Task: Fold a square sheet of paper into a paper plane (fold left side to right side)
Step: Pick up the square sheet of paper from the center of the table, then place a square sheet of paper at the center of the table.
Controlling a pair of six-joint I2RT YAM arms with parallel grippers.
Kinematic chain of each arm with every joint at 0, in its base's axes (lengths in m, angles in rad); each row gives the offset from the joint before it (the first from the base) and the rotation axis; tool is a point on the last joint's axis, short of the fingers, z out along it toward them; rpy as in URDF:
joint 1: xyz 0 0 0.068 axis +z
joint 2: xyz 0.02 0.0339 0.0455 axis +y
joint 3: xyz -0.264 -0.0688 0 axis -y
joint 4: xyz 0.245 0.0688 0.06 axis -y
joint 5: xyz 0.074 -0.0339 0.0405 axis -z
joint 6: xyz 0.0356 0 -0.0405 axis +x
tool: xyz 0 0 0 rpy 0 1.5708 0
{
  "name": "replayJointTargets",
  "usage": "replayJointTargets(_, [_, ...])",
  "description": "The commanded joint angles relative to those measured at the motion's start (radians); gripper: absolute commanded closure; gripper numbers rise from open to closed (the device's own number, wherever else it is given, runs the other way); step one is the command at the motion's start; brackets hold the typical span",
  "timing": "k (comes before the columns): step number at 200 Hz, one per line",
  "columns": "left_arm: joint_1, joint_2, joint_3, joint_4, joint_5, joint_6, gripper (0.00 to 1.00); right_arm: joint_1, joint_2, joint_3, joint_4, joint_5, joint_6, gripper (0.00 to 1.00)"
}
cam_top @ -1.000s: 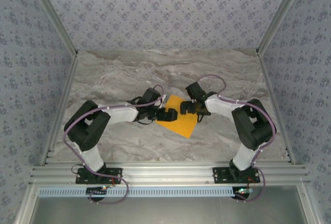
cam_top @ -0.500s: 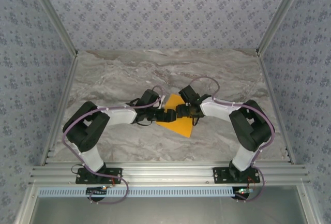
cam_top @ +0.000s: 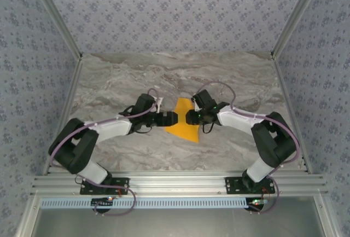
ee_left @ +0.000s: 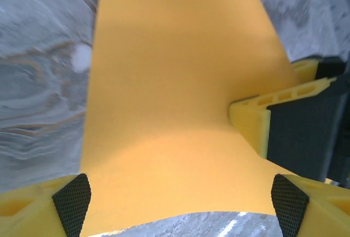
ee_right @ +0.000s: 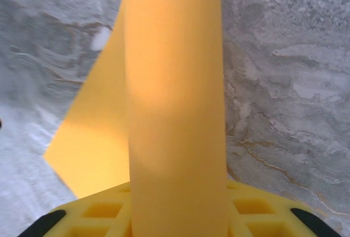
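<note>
**Desk:** What does the overhead view show?
**Photographer:** The square sheet of paper [cam_top: 185, 133] lies mid-counter [cam_top: 120, 78]. It is a narrower shape than the broad diamond of a second ago. The left gripper [cam_top: 170, 118] sits at its 9 o'clock edge, and the right gripper [cam_top: 190, 117] reaches onto it from 3 o'clock. The left arm has drawn back toward 9 o'clock and the right has pushed in.
**Desk:** Left wrist?
**Photographer:** Jaws wide apart, straddling the sheet's near edge and clamping nothing. A yellow finger [ee_left: 254, 125] of the right gripper meets the paper at 3 o'clock.
**Desk:** Right wrist?
**Photographer:** Spread wide a second ago, its jaws have now drawn in on a raised band of the sheet. The band arches toward 12 o'clock above the flat part.
**Desk:** Meaning?
**Photographer:** The left-to-right fold looks begun, but by my reading no crease is pressed yet.
</note>
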Motion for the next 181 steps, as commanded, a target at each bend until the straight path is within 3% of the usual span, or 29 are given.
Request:
replayJointTargets(1, [0.067,-0.090,-0.044,0.034,0.069,-0.009,0.10,-0.037,-0.069,-0.031,0.097,-0.151,-0.026,0.70])
replayJointTargets(49, [0.224,-0.341,-0.116,0.088,0.261,-0.013,0.06,-0.195,-0.237,-0.093,0.244,-0.556,-0.037,0.71])
replayJointTargets(88, [0.245,-0.531,-0.094,0.129,0.379,0.011,0.02,-0.272,-0.399,-0.065,0.274,-0.801,-0.044,0.71])
replayJointTargets(125, [0.245,-0.599,-0.063,0.190,0.446,0.000,0.02,-0.253,-0.489,0.007,0.259,-0.891,-0.018,0.71])
replayJointTargets(181, [0.194,-0.616,-0.027,0.268,0.502,0.017,0.02,-0.132,-0.522,0.120,0.219,-0.905,-0.033,0.71])
